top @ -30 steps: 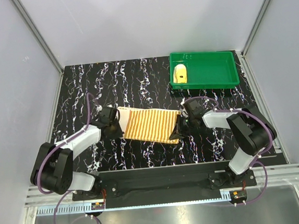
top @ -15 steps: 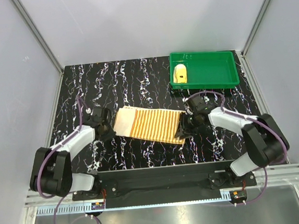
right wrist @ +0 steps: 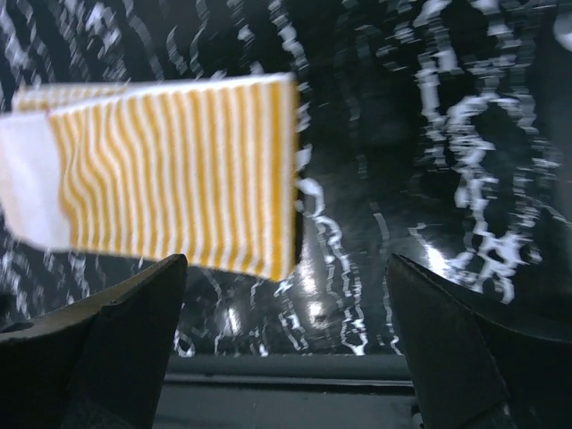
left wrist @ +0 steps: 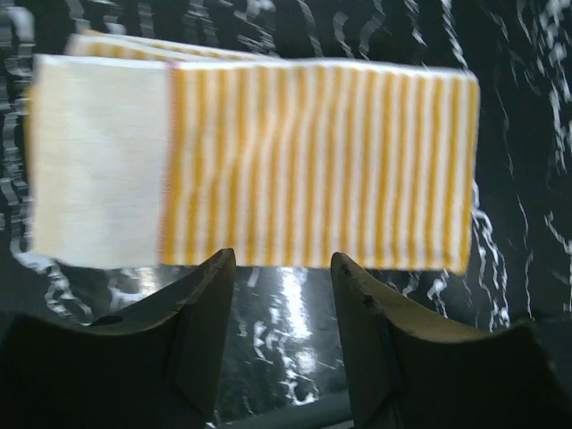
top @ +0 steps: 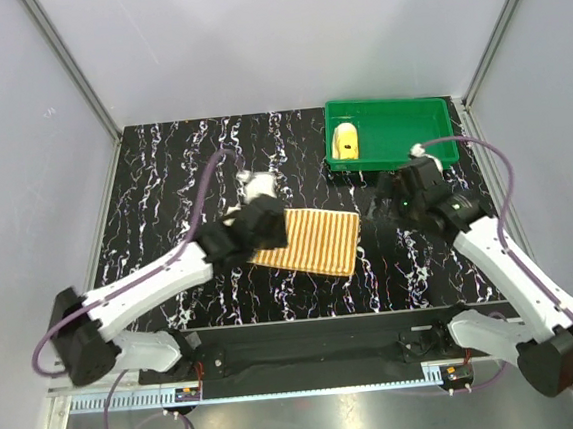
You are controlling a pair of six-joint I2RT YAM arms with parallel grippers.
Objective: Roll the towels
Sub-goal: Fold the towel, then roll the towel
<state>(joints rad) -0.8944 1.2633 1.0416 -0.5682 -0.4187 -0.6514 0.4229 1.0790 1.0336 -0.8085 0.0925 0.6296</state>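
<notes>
The striped towel [top: 314, 242] lies flat on the black marbled table, folded, with orange-yellow and cream stripes. In the left wrist view the striped towel [left wrist: 295, 161] has a plain cream end at its left. My left gripper [top: 256, 227] hovers over its left end, open and holding nothing [left wrist: 281, 268]. My right gripper [top: 403, 197] hangs right of the towel, wide open and empty [right wrist: 286, 268]; the striped towel [right wrist: 170, 179] shows at its upper left. The yellow towel [top: 344, 142] lies in the green tray.
The green tray [top: 412, 153] stands at the back right, close behind my right gripper. Pale walls with metal rails enclose the table. The table's front edge [right wrist: 295, 366] shows below the right fingers.
Both grippers opened and let go of the striped towel's ends. The left arm rose and swung right over the towel's left end. The right arm lifted back toward the tray.
</notes>
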